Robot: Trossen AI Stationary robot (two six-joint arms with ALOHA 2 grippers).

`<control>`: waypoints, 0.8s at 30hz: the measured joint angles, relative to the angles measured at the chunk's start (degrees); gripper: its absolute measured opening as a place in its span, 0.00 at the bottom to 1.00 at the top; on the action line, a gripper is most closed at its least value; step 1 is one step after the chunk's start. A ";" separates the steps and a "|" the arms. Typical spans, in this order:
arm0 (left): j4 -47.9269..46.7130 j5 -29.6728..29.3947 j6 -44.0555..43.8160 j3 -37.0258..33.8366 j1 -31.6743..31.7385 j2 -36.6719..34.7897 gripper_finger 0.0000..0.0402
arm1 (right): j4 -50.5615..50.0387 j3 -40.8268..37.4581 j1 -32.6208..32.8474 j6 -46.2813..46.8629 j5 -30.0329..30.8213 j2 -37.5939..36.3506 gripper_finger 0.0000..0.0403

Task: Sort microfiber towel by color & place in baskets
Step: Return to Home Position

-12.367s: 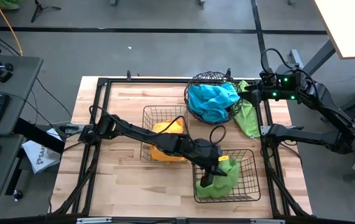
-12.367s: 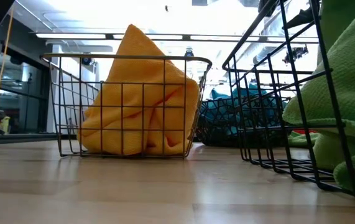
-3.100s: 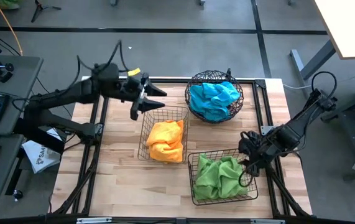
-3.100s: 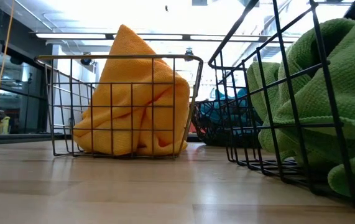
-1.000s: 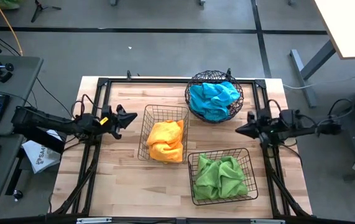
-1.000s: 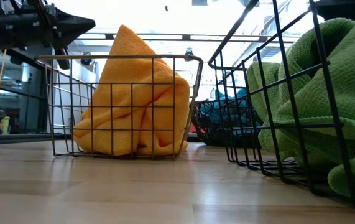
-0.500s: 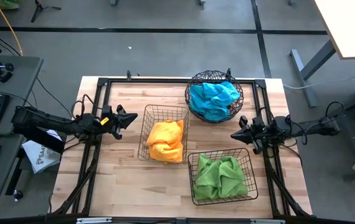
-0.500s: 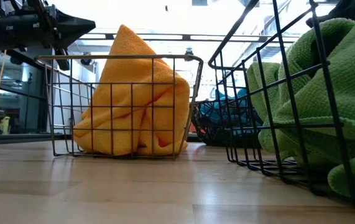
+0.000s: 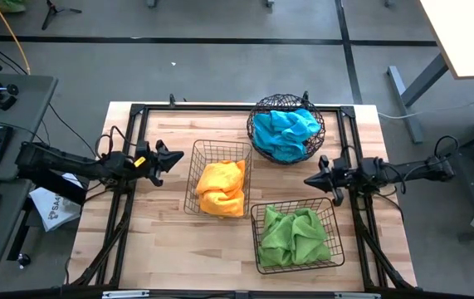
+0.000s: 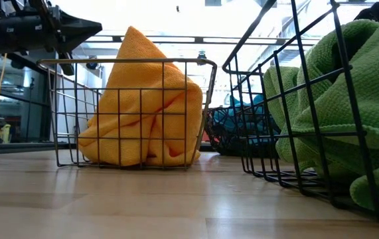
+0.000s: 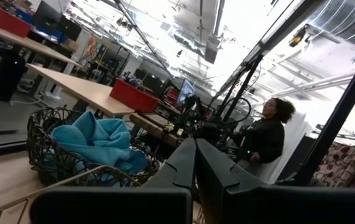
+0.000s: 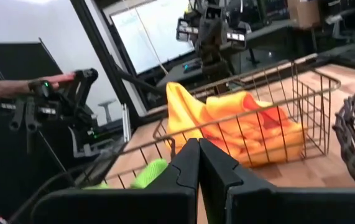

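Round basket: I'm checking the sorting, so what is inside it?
The round basket holds crumpled blue towels, and no other colour shows among them. They fill it, so how many there are, the basket's bottom and anything under them cannot be seen.

Dark rectangular wire basket (image 10: 129,62) left of centre holds a peaked orange microfiber towel (image 10: 143,113). Behind it sits a round dark woven-mesh basket (image 10: 224,141) with a blue towel (image 10: 243,109). At near right, a second rectangular wire basket (image 10: 294,79) holds a green towel (image 10: 348,99).
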 joint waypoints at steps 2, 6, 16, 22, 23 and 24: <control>-1.57 0.01 -0.01 0.01 -0.01 -1.77 0.00 | -1.33 0.00 0.02 0.00 0.00 0.00 0.00; -9.32 0.00 0.00 0.04 -0.01 -9.11 0.00 | -3.42 0.00 0.02 0.00 0.00 0.00 0.00; -29.09 0.00 0.02 0.04 -0.01 -24.24 0.00 | -7.12 0.00 0.02 0.01 -0.36 -2.13 0.00; -37.75 0.00 -0.02 0.04 -0.01 -30.89 0.00 | -6.15 0.00 0.02 0.01 -0.47 -6.71 0.00; -38.96 0.03 0.00 0.04 -0.01 -32.01 0.00 | -6.03 0.00 0.02 0.00 -0.48 -6.68 0.00; -39.27 -0.06 0.00 0.04 0.01 -31.89 0.00 | -5.87 0.00 0.02 0.00 -0.48 -6.68 0.00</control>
